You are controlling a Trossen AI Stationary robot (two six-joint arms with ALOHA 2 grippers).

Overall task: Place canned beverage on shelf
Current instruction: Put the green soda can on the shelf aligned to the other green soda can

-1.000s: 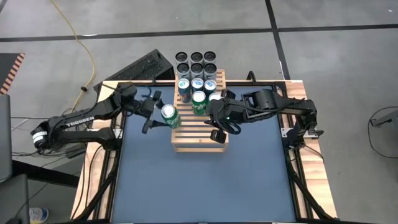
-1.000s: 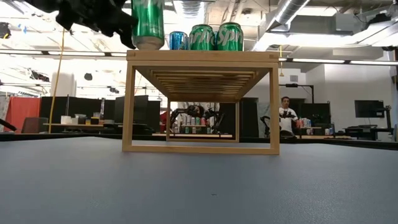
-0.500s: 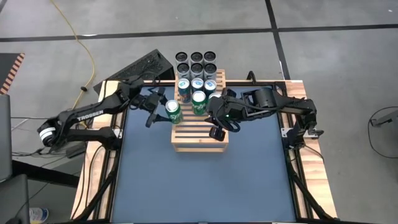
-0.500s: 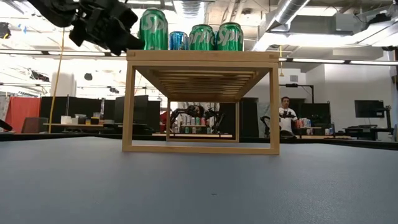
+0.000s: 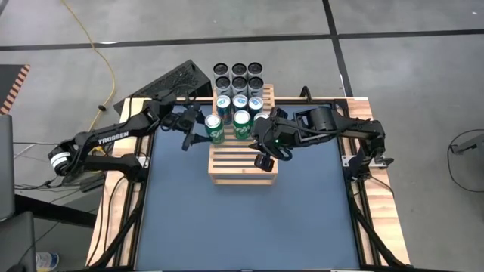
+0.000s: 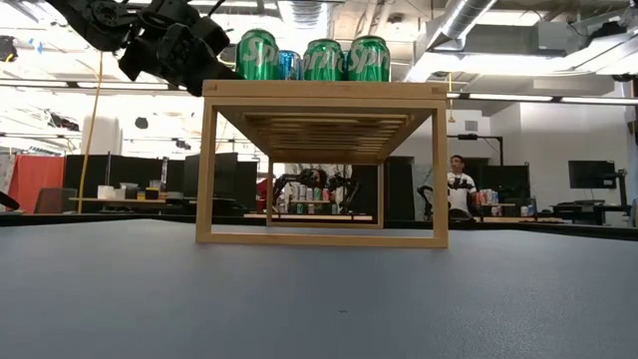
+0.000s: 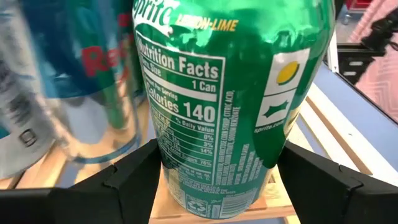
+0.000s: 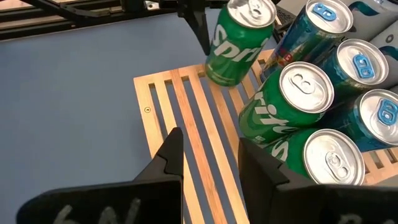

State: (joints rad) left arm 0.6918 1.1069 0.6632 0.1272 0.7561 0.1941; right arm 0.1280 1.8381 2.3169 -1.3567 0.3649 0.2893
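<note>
The left pincer [image 5: 198, 125] grips a green can [image 5: 214, 128] by its sides and holds it upright at the left edge of the shelf [image 5: 240, 165], just beside the cans [image 5: 242, 113] already standing there. In the low view the can [image 6: 258, 55] sits at the level of the top slats, its base apparently on or just above the wood; which of the two cannot be told. The left wrist view shows the dark fingers [image 7: 134, 174] on either side of the can [image 7: 230, 99], with a blue can [image 7: 93, 93] close alongside.

The step in hand looks like the set-down itself. The next move would call for parting the fingers and drawing them back level — without nudging the neighbours, which stand tight together.

The right pincer [image 5: 265, 155] waits over the shelf's right side near the standing cans, fingers [image 8: 168, 155] apart and holding nothing; its wrist view looks across the slats [image 8: 186, 124] to the green can [image 8: 239, 40] held by the other arm.

The shelf stands on a blue tabletop [image 5: 242, 219] with a wooden border. On the shelf's far end sits a pack of dark-topped cans [image 5: 239, 76] — and beyond, the low view takes in a workshop with desks, monitors and a person [image 6: 459, 184] far back.
</note>
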